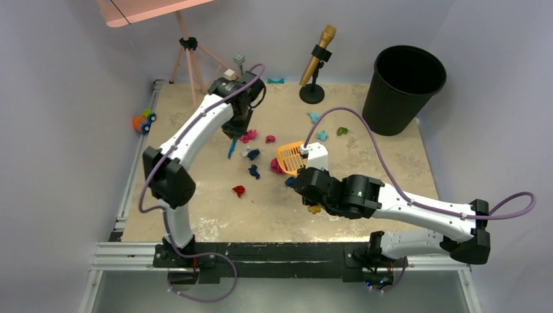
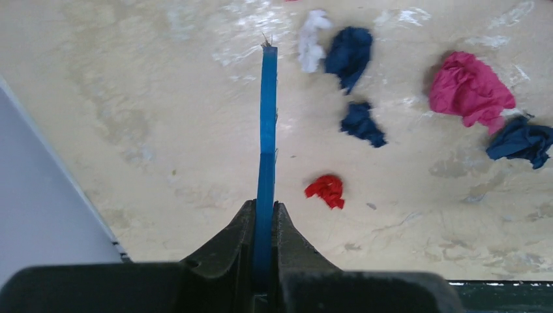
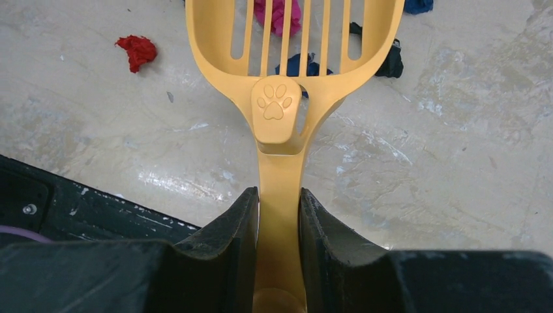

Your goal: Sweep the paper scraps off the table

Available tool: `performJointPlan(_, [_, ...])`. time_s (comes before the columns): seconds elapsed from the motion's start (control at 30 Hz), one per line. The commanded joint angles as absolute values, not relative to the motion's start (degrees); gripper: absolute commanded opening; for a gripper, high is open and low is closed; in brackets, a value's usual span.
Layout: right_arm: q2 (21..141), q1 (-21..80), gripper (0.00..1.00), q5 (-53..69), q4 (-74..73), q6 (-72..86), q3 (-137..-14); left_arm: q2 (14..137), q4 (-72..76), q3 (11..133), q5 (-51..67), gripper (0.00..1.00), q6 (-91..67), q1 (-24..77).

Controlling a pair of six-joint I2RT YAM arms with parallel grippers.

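Paper scraps lie in the middle of the beige table: a red one, navy ones, pink ones, teal ones and a green one. My left gripper is shut on a thin blue brush that points down at the table, left of the white, navy and red scraps. My right gripper is shut on the handle of an orange slotted scoop. The scoop's blade sits over a pink scrap and a navy scrap.
A black bin stands at the back right corner. A gold microphone on a stand is at the back middle. An orange-and-blue toy car sits at the left edge. A tripod stands behind the table. A metal rail runs along the near edge.
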State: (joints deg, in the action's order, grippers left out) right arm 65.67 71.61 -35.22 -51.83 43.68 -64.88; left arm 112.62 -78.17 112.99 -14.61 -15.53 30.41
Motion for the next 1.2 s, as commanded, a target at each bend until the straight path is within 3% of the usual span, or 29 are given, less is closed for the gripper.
performJointPlan(0.0, [62.67,71.63,0.00,-37.70,-49.22,46.36,-63.73,103.32,-83.88,108.10,-28.52,0.00,-21.71,29.02])
performJointPlan(0.23, [59.43,71.63,0.00,-38.33,-48.10,44.56,-59.54,92.81,-89.43,91.32,-39.65,0.00,-38.74,27.61])
performJointPlan(0.53, [60.12,71.63,0.00,-41.80,-45.55,43.09,-55.50,81.79,-88.38,76.98,-23.61,0.00,-50.54,29.00])
performJointPlan(0.77, [62.80,71.63,0.00,-44.46,-42.64,41.33,-55.55,89.96,-88.39,78.26,-17.44,0.00,-58.24,34.62])
performJointPlan(0.9, [62.78,71.63,0.00,-42.98,-41.23,39.35,-56.39,94.96,-76.41,78.35,-10.48,0.00,-60.74,38.46])
performJointPlan(1.17, [60.59,71.61,0.00,-44.74,-44.05,41.60,-58.00,109.78,-77.86,103.55,-7.54,0.00,-57.50,44.45])
